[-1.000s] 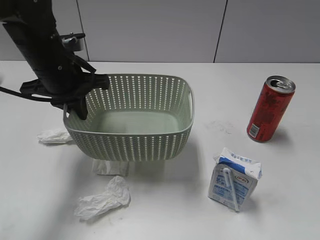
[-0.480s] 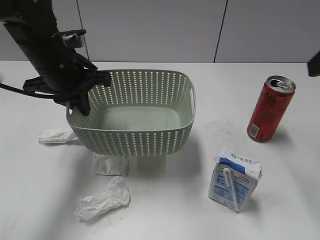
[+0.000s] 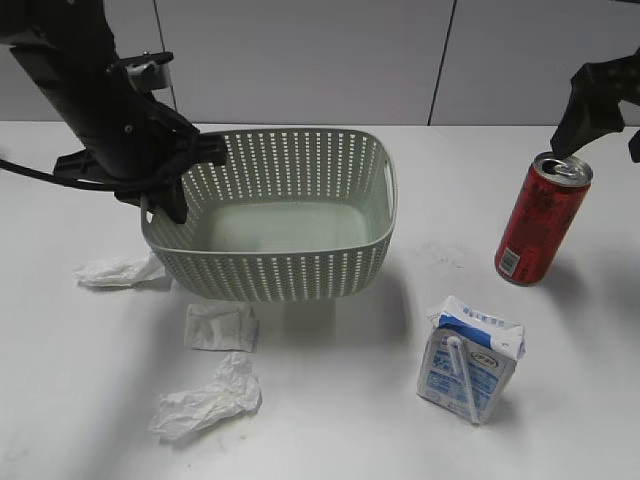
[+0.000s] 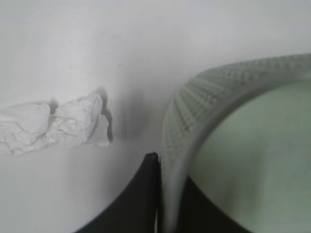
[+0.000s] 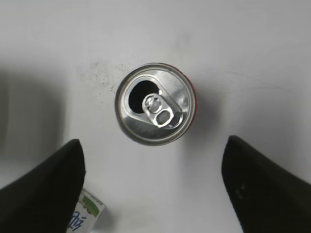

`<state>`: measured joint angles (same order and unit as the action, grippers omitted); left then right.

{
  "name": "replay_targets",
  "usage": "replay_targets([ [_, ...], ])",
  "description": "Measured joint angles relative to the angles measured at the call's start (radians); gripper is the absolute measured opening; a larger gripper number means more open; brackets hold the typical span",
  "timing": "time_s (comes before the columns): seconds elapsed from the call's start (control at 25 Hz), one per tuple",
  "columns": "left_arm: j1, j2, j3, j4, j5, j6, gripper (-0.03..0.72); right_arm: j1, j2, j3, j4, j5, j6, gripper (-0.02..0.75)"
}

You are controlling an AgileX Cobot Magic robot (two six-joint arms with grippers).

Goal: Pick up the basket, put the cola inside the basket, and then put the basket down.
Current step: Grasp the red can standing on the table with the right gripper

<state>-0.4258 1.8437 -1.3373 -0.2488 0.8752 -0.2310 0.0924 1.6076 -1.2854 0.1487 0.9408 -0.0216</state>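
The pale green basket (image 3: 290, 272) hangs a little above the table, held by its left end. My left gripper (image 3: 160, 205) is shut on that end's rim; in the left wrist view the rim (image 4: 218, 87) runs between the two dark fingers of the gripper (image 4: 170, 177). The red cola can (image 3: 540, 220) stands upright on the table at the right. My right gripper (image 3: 605, 135) is open and hovers just above it. In the right wrist view the can's silver top (image 5: 155, 103) lies ahead of the wide-open gripper (image 5: 153, 145).
A blue-and-white drink carton (image 3: 468, 358) with a straw stands in front of the can; its corner shows in the right wrist view (image 5: 85, 216). Crumpled tissues (image 3: 205, 398) (image 3: 115, 270) and a folded one (image 3: 220, 326) lie left of and below the basket.
The left gripper has moved the basket slightly right. The right gripper has come into view and moved over the cola can.
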Motion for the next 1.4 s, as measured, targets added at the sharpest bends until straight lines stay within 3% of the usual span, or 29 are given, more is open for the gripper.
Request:
replay_targets([
  [0.76,0.000,0.000,0.000,-0.008,-0.024,0.000,0.003,0.032,0.121,-0.041,-0.075,-0.074,0.049,0.664],
  [1.4,-0.001,0.000,0.000,-0.004,-0.030,0.000,0.003,0.032,0.187,-0.041,-0.023,-0.102,0.054,0.636],
])
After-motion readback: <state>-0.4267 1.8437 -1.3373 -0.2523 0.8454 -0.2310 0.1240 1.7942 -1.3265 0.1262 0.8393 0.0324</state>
